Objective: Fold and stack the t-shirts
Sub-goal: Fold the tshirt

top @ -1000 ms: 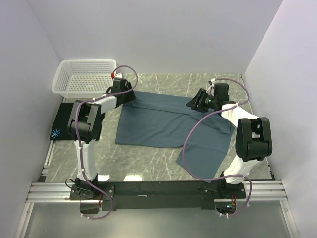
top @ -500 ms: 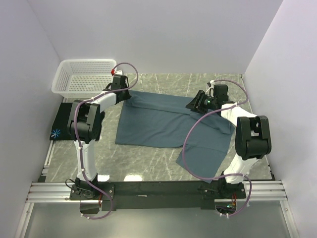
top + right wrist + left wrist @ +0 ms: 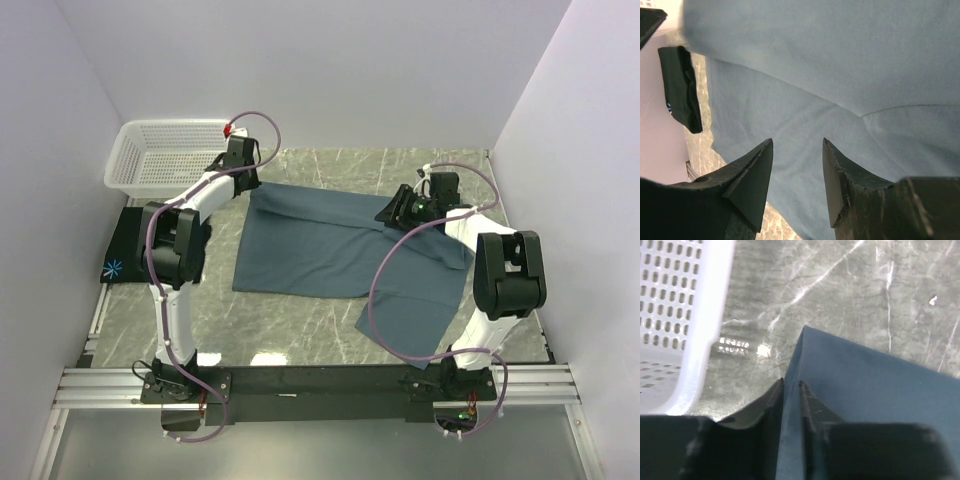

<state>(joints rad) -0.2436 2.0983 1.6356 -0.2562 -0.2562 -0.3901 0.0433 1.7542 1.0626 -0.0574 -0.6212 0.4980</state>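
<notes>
The slate-blue t-shirt (image 3: 330,245) lies spread over the middle of the table, one part trailing toward the right arm's base. My left gripper (image 3: 246,183) is at its far left corner. In the left wrist view the gripper (image 3: 791,386) is shut on a thin edge of the blue cloth (image 3: 875,390). My right gripper (image 3: 392,212) hovers over the shirt's far right part. It stands open (image 3: 797,145) with only flat blue cloth (image 3: 840,60) below the fingers. The black t-shirt (image 3: 125,245) lies folded at the left, starburst print toward the front.
The white lattice basket (image 3: 165,155) stands at the far left corner, its wall (image 3: 680,305) close beside my left gripper. Grey marble table (image 3: 300,320) shows in front of the shirt. The black shirt (image 3: 680,85) also shows in the right wrist view.
My left gripper has shut on the blue shirt's far left corner and moved a little farther back, drawing the corner with it. The right arm has barely moved.
</notes>
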